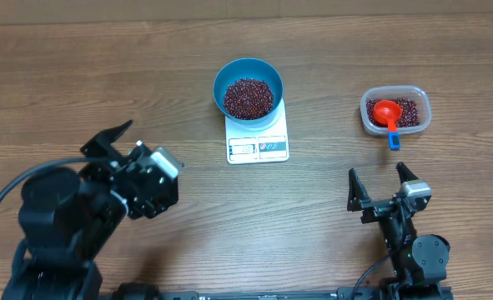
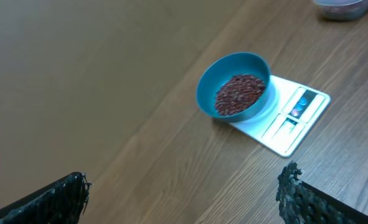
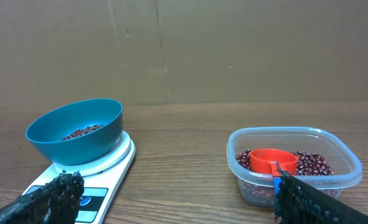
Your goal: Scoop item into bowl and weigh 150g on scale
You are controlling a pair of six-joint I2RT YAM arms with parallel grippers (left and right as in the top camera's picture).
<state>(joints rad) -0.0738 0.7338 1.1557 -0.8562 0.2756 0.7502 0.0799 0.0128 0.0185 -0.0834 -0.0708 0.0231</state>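
Beans (image 1: 248,97) sit in the bowl (image 1: 219,83) on the scale (image 1: 259,148) — left gripper (image 1: 123,143) and right gripper (image 1: 378,174) gape fully, empty, touching nothing.

A wood-grain bench (image 1: 146,92) fills the view under even light; a plain brown cardboard-like wall (image 3: 233,50) stands behind it.

The wood-grain counter (image 1: 104,75) is carrying the white scale (image 1: 259,143) near its middle, and a clear tub (image 1: 396,91) is sitting well apart, toward the right.
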